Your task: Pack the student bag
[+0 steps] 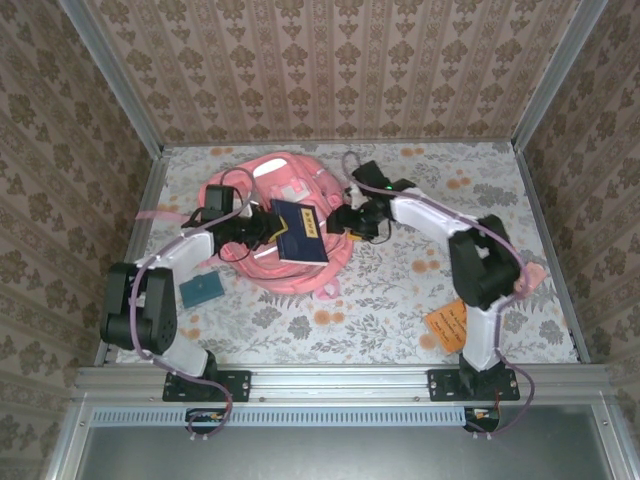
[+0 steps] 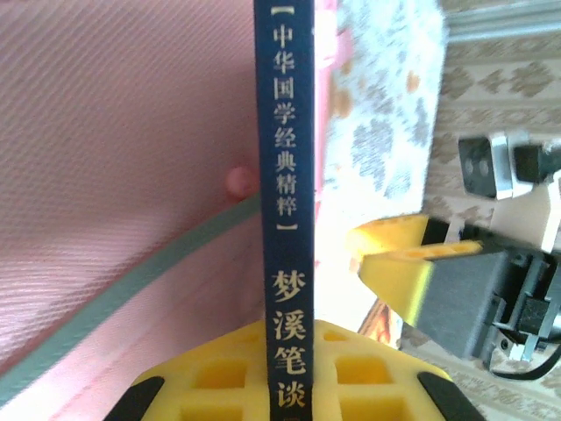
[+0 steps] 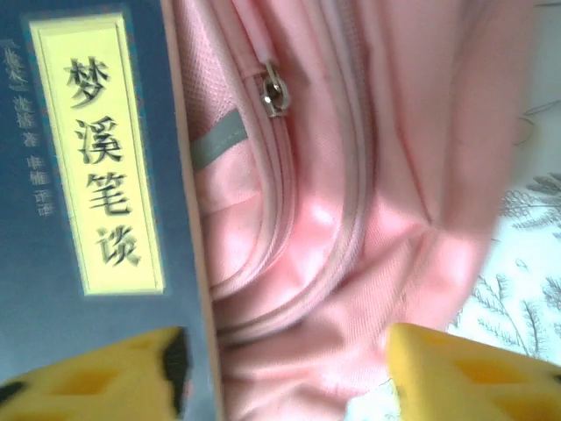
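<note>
**Item 1. Student bag** (image 1: pixel 296 186): pink fabric. It lies on the far middle of the counter (image 1: pixel 390 300), between the two arms. The right wrist view shows curved seams and a metal zip pull (image 3: pixel 274 89) close up.

**Item 2. Book** (image 1: pixel 302 232): dark blue cover with a yellow title panel in Chinese characters. It is held over the student bag, toward its near side. Its spine faces the left wrist camera, standing edge-on.

**Item 3. Left gripper** (image 1: pixel 262 228): at the book's left edge, over the bag. The left wrist view shows its yellow pads (image 2: pixel 219 377) pressed against both sides of the spine with no gap, so it is clenched on the book.

**Item 4. Right gripper** (image 1: pixel 352 222): at the bag's right side, just beside the book's right edge. The right wrist view shows its yellow fingers (image 3: pixel 473 377) spread wide. The book's edge and pink fabric lie between them, and nothing is grasped. Whether the left finger touches the cover cannot be told.

**Item 5. Teal card** (image 1: pixel 201 290): flat on the counter beside the left arm, apart from the bag.

**Item 6. Orange card** (image 1: pixel 446 325): flat on the counter near the right arm's base, well apart from the bag.
</note>
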